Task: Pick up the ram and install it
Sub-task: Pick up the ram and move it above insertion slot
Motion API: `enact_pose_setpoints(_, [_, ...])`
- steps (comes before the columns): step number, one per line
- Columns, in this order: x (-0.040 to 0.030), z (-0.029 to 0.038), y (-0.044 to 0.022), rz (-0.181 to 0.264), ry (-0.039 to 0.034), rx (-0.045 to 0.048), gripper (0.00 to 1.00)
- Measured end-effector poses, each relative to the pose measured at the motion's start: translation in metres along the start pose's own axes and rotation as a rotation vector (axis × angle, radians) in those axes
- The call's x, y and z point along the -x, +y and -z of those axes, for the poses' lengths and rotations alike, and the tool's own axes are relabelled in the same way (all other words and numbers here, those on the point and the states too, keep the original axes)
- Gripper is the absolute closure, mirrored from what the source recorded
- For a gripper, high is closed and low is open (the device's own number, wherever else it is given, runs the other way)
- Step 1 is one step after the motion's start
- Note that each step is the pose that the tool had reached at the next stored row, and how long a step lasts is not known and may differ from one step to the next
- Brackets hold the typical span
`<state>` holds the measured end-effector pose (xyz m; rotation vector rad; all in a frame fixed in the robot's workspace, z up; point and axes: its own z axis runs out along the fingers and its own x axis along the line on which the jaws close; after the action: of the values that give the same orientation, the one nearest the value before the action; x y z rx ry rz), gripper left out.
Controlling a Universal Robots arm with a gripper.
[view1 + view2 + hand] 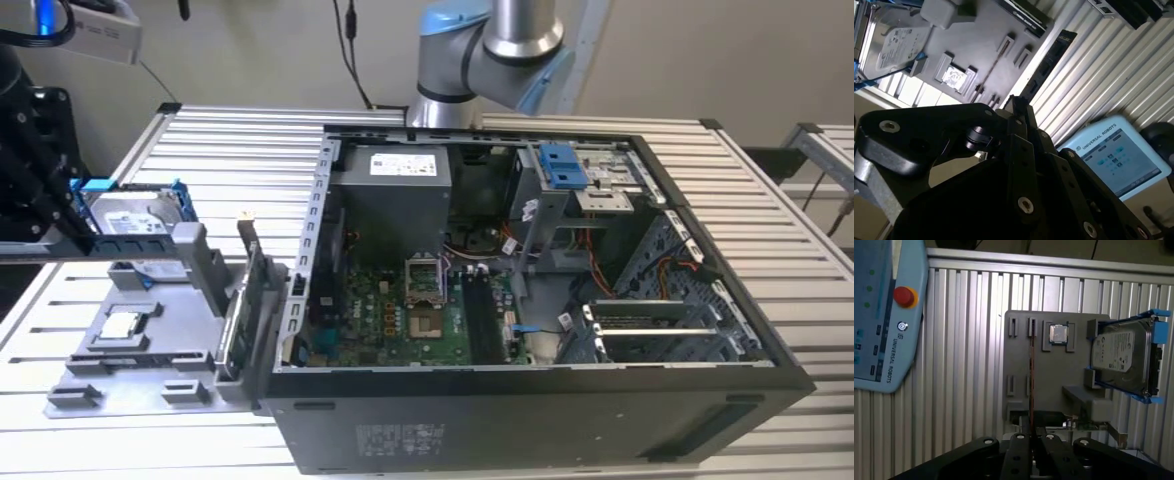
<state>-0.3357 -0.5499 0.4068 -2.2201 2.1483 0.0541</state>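
The ram is a long, thin, dark stick. It is held in the gripper above the grey tray, near the hard drive. It is already picked up, so the picking step looks done. The end effector is closed on it, narrow and holding it. Grabbing so thin a stick calls for lining up straight with it. The open computer case sits on the surface.

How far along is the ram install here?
The pick looks done: the ram is held up above the grey tray. In hand: the gripper is holding it. Left: carrying it over and seating it in the computer case.
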Motion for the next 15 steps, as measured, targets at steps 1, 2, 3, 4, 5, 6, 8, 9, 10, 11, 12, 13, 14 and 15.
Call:
enact_pose_setpoints(1, [-0.0001, 0.0000, -0.0020, 0.000, 0.0001, 0.0001, 0.85])
enact_pose_setpoints(2, [-0.0001, 0.0000, -0.0039, 0.000, 0.0000, 0.0000, 0.85])
enact_pose_setpoints(3, [-0.0002, 0.0000, -0.0058, 0.000, 0.0000, 0.0001, 0.85])
enact_pose_setpoints(4, [-0.0003, -0.0001, -0.0078, 0.000, 0.0000, 0.0000, 0.85])
enact_pose_setpoints(5, [-0.0003, -0.0001, -0.0097, 0.000, 0.0000, 0.0000, 0.85])
enact_pose_setpoints(6, [-0.0004, -0.0001, -0.0116, 0.000, 0.0000, 0.0000, 0.85])
enact_pose_setpoints(8, [-0.0005, -0.0002, -0.0156, 0.000, 0.0000, 0.0000, 0.85])
enact_pose_setpoints(9, [-0.0006, -0.0002, -0.0177, 0.000, 0.0000, 0.0000, 0.85])
enact_pose_setpoints(10, [-0.0007, -0.0002, -0.0198, 0.000, 0.0000, 0.0000, 0.85])
enact_pose_setpoints(11, [-0.0007, -0.0002, -0.0219, 0.000, 0.0000, 0.0000, 0.85])
enact_pose_setpoints(12, [-0.0008, -0.0002, -0.0241, 0.000, 0.0001, 0.0001, 0.85])
enact_pose_setpoints(13, [-0.0009, -0.0002, -0.0262, 0.000, 0.0001, 0.0001, 0.85])
enact_pose_setpoints(14, [-0.0009, -0.0003, -0.0284, 0.000, 0.0000, 0.0000, 0.85])
enact_pose_setpoints(15, [-0.0010, -0.0003, -0.0306, 0.000, 0.0000, 0.0000, 0.85])
